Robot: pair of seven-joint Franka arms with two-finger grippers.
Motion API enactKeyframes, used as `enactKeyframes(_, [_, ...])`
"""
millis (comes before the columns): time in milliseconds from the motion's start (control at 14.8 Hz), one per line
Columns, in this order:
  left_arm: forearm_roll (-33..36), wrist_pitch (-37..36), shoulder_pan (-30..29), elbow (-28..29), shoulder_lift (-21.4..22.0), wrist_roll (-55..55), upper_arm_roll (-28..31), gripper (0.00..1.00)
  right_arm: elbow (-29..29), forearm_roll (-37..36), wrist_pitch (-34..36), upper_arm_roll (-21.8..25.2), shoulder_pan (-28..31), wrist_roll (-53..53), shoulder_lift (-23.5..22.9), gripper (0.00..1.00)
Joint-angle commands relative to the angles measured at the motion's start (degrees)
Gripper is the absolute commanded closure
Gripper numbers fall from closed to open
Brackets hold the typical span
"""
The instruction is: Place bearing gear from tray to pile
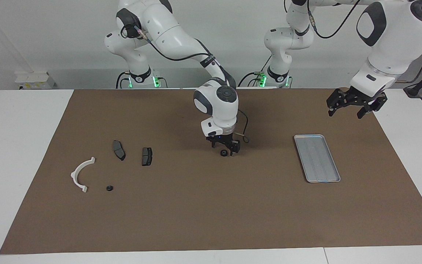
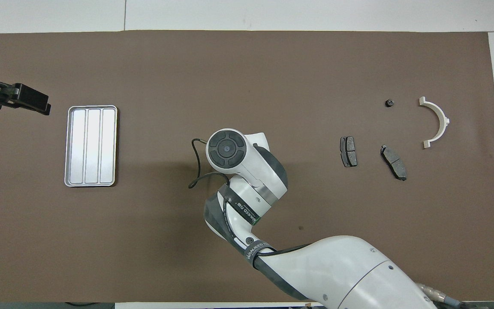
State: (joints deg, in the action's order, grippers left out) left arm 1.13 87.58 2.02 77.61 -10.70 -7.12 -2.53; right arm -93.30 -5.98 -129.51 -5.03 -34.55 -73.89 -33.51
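Facing view: the bearing gear (image 1: 224, 153) lies on the brown mat (image 1: 196, 220) at mid-desk, between the open fingers of the right gripper (image 1: 225, 146), not clenched. The tray (image 1: 317, 158) toward the left arm's end is empty; the pile (image 1: 119, 150) sits toward the right arm's end. The left gripper (image 1: 355, 103) waits open near the tray's corner. Closing off-centre could flick the small gear away.

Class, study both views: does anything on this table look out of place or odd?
Yes: one bearing gear sits mid-mat under the right tool, in neither the bare tray nor the pile, where another gear lies.
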Motion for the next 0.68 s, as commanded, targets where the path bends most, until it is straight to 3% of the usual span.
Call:
enactKeyframes(0, [-0.6,-1.0,0.6,-2.6,-1.5,-0.3,0.7,0.00,-0.7,-1.4,-1.0,-0.1,0.1,-1.6,0.1,0.04])
enactKeyframes(338, [-0.5,-3.1,0.6,-6.2,-6.5,-0.2,0.8,0.05,-1.4,-1.8,-1.2,-0.1,-0.1,-1.7,0.1,0.08])
enactKeyframes(609, [-0.4,-3.2,0.6,-6.9,-6.9,-0.2,0.8,0.04,-1.6,-1.9,-1.0,0.0,-0.1,-1.7,0.1,0.15])
